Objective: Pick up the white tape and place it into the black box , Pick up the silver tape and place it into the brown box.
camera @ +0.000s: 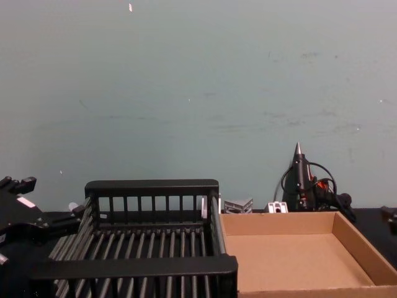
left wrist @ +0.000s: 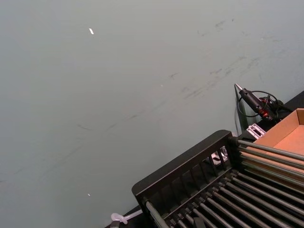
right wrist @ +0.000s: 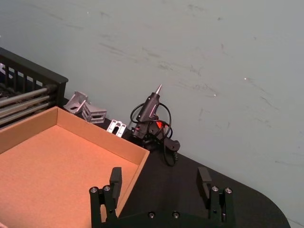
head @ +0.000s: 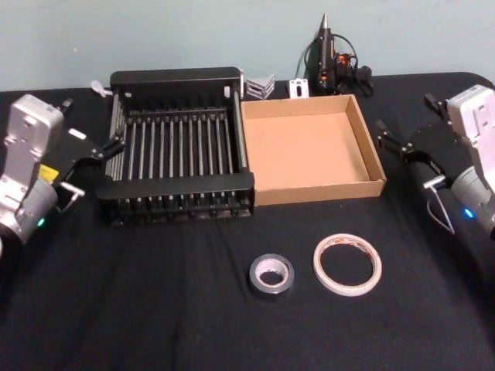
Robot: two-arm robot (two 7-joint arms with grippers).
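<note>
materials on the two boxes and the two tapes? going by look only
Black box: likely moulded plastic, semi-gloss, with greyish rods as its floor. Brown box: matte tan cardboard, thin folded walls. Silver tape: dull grey, duct-tape look. White tape: whitish, perhaps translucent film; red-printed pale core, probably cardboard.

- We see open black tablecloth (head: 155, 309) all around the silver tape (head: 271, 276) and the white tape (head: 347, 264), which lie near each other but apart.
- The black box (head: 179, 150) and the brown box (head: 312, 149) stand touching side by side, with no gap between them; both are open from above.
- Behind the boxes, a glue gun (head: 328, 58) and small metal brackets (head: 261, 86) crowd the wall side.
- The left gripper (head: 91, 166) sits just beside the black box's outer wall; the right gripper (head: 408, 160), fingers spread, stands near the brown box.
</note>
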